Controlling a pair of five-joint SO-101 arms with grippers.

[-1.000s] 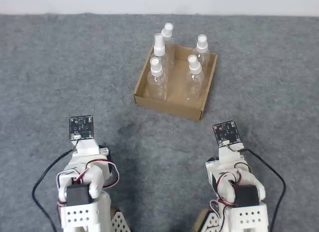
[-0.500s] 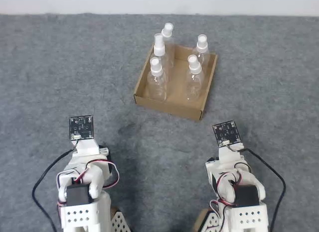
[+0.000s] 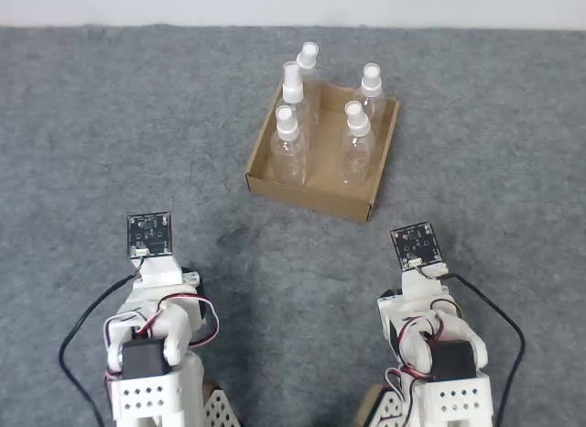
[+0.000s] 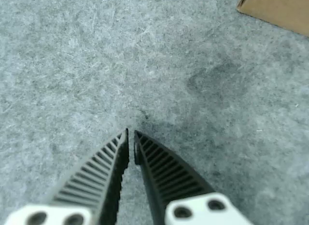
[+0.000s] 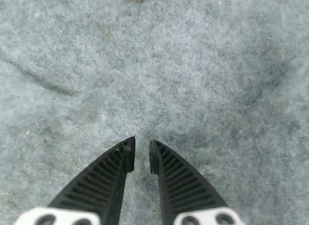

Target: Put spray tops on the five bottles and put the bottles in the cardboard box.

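5 clear plastic bottles [image 3: 355, 152] with white spray tops [image 3: 287, 121] stand in 1 shallow brown cardboard box [image 3: 311, 196] toward the grey felt surface's [image 3: 137, 125] far edge. 2 black ribbed pincers, left [image 4: 131, 133] and right [image 5: 142, 143], hang by the near edge, each narrowed nearly closed and holding nothing.

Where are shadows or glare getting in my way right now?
High view: even light, no glare on the bottles or the cardboard box. Left wrist view: dim patch on the carpet beyond the left claw. Right wrist view: soft shadow around the right claw.
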